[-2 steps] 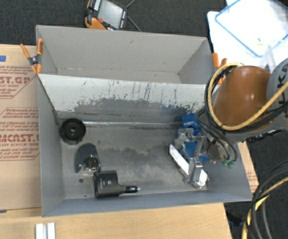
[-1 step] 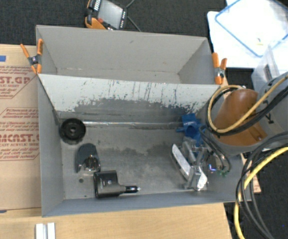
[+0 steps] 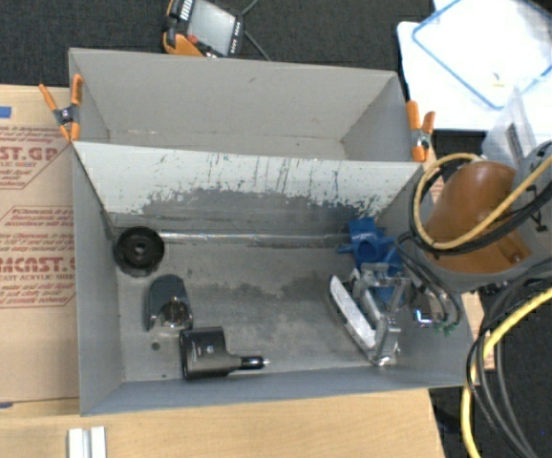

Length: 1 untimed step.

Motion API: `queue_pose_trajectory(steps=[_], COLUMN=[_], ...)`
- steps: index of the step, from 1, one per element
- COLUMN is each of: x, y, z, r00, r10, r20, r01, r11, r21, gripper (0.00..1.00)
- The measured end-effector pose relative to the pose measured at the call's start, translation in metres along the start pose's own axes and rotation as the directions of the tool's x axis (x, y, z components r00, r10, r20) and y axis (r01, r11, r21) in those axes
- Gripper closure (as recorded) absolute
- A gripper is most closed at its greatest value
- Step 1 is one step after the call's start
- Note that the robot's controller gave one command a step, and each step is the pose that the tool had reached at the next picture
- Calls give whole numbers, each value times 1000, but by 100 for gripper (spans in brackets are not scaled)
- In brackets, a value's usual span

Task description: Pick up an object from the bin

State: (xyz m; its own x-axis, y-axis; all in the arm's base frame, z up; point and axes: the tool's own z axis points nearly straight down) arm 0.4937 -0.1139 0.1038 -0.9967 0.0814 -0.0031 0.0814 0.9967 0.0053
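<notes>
- A grey metal bin (image 3: 228, 93) with sloping walls was seen from above, its floor scuffed and streaked.
- The robot arm, with a rounded orange-brown cover (image 3: 477, 218) and looped black and yellow cables (image 3: 505, 351), came in from the right side.
- The silver metal end effector (image 3: 385, 327) was low in the bin's near right corner, close to the right wall.
- Whether the end effector was open or closed could not be told, and nothing could be seen in its grasp.
- A long, flat white bar (image 3: 350, 313) lay at a slant on the floor just to the left of the end effector, the nearest thing to it.
- A chunky blue plastic piece (image 3: 364, 239) sat just behind them, toward the far wall; whether it was loose or part of the robot was unclear.
- 3 more things lay well apart from these, on the left side of the floor.
- A round black disc (image 3: 139, 249) lay at the far left.
- A dark grey rounded piece with a shiny metal end (image 3: 166, 301) lay just in front of the disc.
- A black rectangular block with a thin rod sticking out to its right (image 3: 204, 351) lay near the front wall.
</notes>
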Motion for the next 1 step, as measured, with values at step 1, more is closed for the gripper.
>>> queue_pose_trajectory(steps=[1], x=[-2], y=[-20], z=[33], r00=[965], r10=[262], r20=[-3], r01=[-262], r11=[965], r21=[-3], gripper=[0])
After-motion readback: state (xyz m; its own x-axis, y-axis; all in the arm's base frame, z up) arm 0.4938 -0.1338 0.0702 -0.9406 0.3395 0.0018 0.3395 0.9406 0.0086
